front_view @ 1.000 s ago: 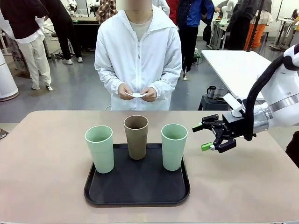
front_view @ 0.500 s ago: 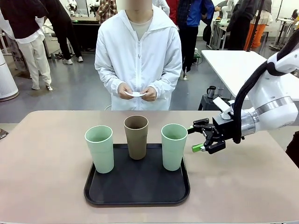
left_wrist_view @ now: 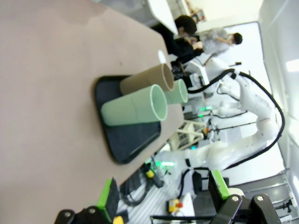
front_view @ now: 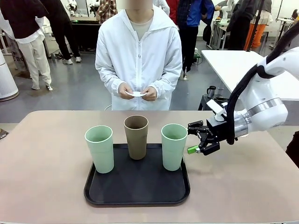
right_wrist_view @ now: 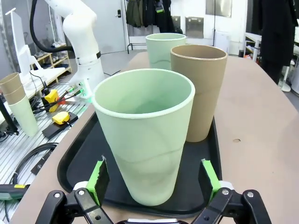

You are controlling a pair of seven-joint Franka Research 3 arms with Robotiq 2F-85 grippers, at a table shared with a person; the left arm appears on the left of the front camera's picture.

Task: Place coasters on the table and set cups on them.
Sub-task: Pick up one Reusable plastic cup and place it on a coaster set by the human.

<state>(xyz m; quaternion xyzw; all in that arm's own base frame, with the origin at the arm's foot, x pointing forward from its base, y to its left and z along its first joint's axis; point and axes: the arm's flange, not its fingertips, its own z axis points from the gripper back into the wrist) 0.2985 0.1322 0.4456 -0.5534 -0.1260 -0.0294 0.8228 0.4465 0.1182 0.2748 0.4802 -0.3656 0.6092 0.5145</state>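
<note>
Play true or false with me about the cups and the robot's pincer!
1. The left green cup, brown cup and right green cup all stand on the tray. True.
2. The brown cup lies on its side. False: it stands upright.
3. The right pincer is shut on a cup. False: it is open, beside the right green cup.
4. The person holds a small white object. True.
</note>
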